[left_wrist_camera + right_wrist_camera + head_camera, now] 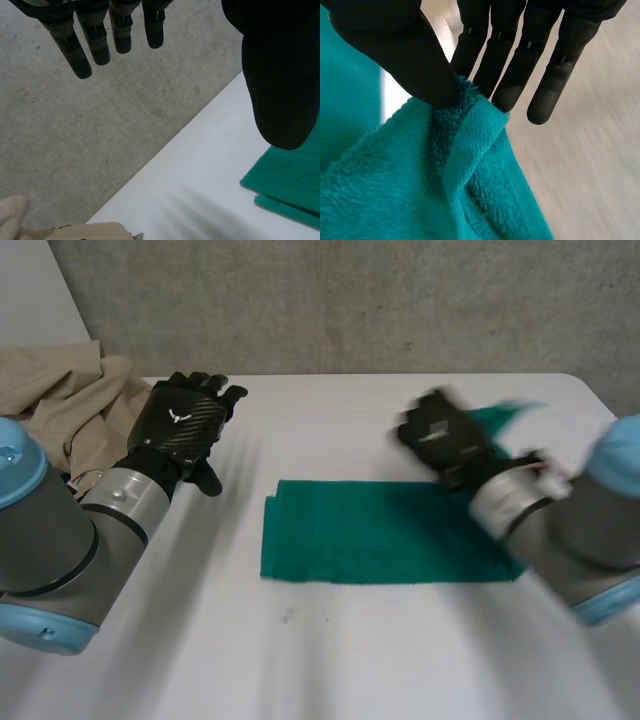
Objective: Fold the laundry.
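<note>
Concrete wall (350,300) behind, white table (330,660) below: I see the green towel (380,532) lying mid-table, my right hand (445,440) pinching a hemmed corner at its right end between thumb and fingers, raised off the surface. My left hand (185,420) hovers with fingers straight, grasping nothing, beside the heaped beige cloth (60,390).
</note>
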